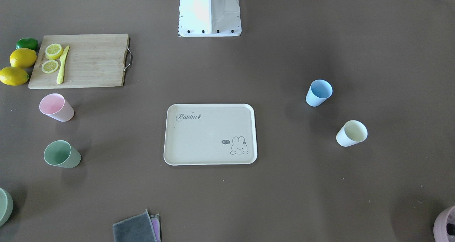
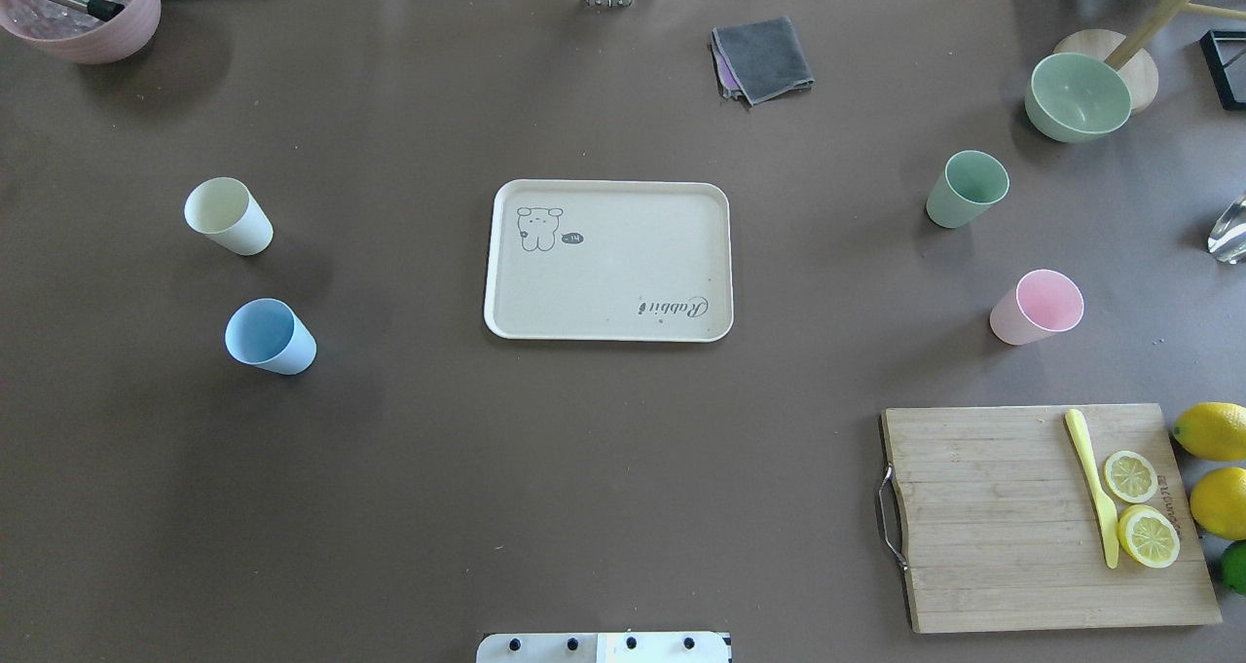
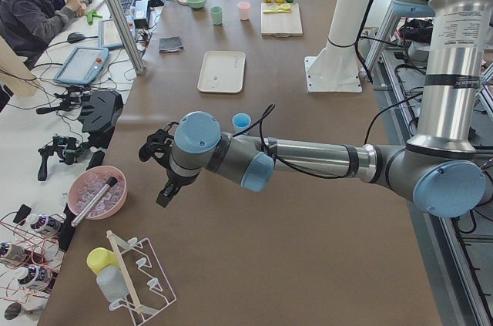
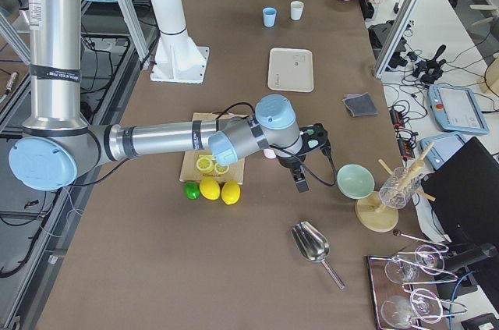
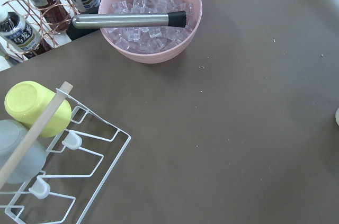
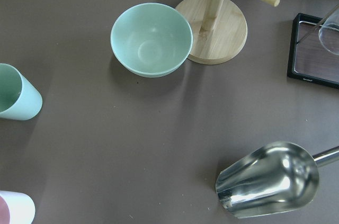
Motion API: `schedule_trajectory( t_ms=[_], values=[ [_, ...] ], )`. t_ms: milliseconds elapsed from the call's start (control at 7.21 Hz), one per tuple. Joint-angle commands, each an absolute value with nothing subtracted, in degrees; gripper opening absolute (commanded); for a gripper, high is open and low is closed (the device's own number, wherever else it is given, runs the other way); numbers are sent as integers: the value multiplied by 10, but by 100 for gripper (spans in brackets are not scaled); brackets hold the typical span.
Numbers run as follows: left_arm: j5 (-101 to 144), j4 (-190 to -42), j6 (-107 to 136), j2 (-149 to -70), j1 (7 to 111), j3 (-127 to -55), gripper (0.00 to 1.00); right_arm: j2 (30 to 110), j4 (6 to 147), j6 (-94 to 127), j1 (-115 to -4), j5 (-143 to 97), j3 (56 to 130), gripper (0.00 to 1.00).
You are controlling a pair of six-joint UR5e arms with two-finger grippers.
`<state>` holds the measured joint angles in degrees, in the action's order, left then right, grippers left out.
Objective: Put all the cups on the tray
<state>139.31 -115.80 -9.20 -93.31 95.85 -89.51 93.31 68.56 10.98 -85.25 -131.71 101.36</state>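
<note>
The beige Rabbit tray (image 1: 206,135) lies in the middle of the table with nothing on it; it also shows in the overhead view (image 2: 623,274). The pink cup (image 2: 1038,307) and the green cup (image 2: 966,188) stand upright to its right. The blue cup (image 2: 270,336) and the cream-yellow cup (image 2: 229,216) stand upright to its left. My left gripper (image 3: 152,147) hangs over the table's left end, far from the cups. My right gripper (image 4: 318,138) hangs over the right end, past the pink cup (image 6: 13,211). I cannot tell whether either is open or shut.
A wooden cutting board (image 2: 1042,517) with lemon slices and a yellow knife lies at the near right, with whole lemons (image 2: 1212,429) beside it. A green bowl (image 2: 1078,95), a folded grey cloth (image 2: 764,57), a pink ice bowl (image 2: 83,6) and a metal scoop (image 6: 270,179) sit around the edges.
</note>
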Motion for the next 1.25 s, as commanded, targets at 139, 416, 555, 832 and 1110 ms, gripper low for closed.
schedule_trajectory(
  t_ms=[139,416,555,832,1110],
  values=[
    [1397,-1308,75,-948,859,-837,99,901,660,299,-768,-1314,1015,100],
    [1398,-1324,271,-998,784,-840,99,868,661,400,-717,-1290,1017,100],
    [1393,-1325,359,-1021,735,-838,98,860,661,429,-695,-1269,1017,100],
    [1355,-1325,394,-1040,678,-831,98,860,660,440,-681,-1259,1017,100],
    [1310,-1325,402,-1048,628,-822,95,860,658,440,-678,-1259,1018,100]
  ],
)
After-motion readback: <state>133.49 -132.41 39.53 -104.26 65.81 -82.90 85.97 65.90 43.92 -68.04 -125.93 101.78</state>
